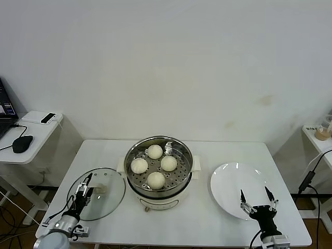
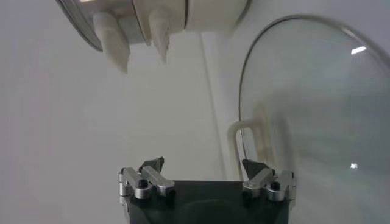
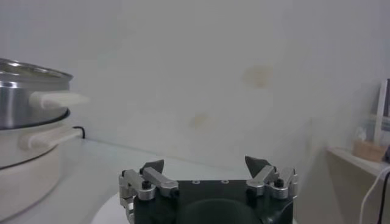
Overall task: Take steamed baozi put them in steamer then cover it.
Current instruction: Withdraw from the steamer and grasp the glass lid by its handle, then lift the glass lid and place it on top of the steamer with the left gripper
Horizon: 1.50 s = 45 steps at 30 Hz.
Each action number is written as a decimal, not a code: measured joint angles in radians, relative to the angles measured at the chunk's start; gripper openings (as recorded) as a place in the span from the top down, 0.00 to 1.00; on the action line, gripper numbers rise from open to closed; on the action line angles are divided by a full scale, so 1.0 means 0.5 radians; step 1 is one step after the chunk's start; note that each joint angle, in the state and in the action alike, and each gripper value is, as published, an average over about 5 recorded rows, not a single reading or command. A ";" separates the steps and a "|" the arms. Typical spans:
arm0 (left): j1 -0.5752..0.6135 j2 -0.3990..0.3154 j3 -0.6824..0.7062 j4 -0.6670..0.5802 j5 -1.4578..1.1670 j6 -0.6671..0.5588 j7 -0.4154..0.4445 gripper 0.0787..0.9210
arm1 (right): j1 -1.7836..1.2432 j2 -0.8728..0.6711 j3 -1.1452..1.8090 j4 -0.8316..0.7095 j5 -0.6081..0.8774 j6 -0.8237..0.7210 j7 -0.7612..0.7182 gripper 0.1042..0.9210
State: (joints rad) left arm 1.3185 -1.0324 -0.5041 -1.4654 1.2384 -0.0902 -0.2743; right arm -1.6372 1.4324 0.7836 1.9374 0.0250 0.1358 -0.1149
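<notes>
White worktop before a bare pale wall is your scene: nearest you, the left gripper (image 1: 85, 185) sits low over the round clear glass cover (image 1: 99, 193) with its jaws wide and empty, and the right gripper (image 1: 258, 200), jaws equally wide and empty, hangs over the near rim of the flat white plate (image 1: 231, 179). Expect the cover to be rigid, slick, breakable and fairly heavy, so I'd take it by the cream-white handle at its centre. Farther back, the shiny stainless-steel steamer (image 1: 158, 165) already holds all four smooth cream-white steamed baozi (image 1: 155, 179), soft and easily dented.
</notes>
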 measured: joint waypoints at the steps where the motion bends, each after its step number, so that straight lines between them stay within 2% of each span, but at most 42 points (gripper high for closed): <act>1: -0.014 -0.001 0.005 0.012 -0.003 0.000 0.002 0.12 | -0.002 0.001 -0.001 0.000 -0.003 0.000 -0.002 0.12; 12: -0.153 -0.025 0.046 0.151 -0.036 -0.014 0.010 0.14 | -0.007 0.008 -0.020 0.005 -0.029 -0.002 -0.006 0.12; 23: -0.188 -0.047 0.048 0.235 -0.066 -0.043 -0.004 0.50 | -0.002 0.001 -0.046 0.022 -0.037 -0.011 -0.009 0.12; 35: -0.159 -0.056 0.007 0.203 -0.110 -0.067 -0.050 0.90 | 0.003 -0.010 -0.068 0.050 -0.032 -0.016 -0.009 0.12; 38: -0.128 -0.063 -0.015 0.161 -0.131 -0.052 -0.072 0.93 | 0.004 -0.015 -0.074 0.056 -0.031 -0.016 -0.009 0.12; 45: -0.003 -0.081 -0.095 -0.001 -0.183 0.010 -0.116 0.93 | 0.012 -0.033 -0.087 0.074 -0.024 -0.018 -0.011 0.12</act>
State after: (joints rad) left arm 1.3168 -1.0730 -0.5518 -1.4660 1.1470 -0.0851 -0.3322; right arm -1.6311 1.4158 0.7400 1.9743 0.0128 0.1270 -0.1205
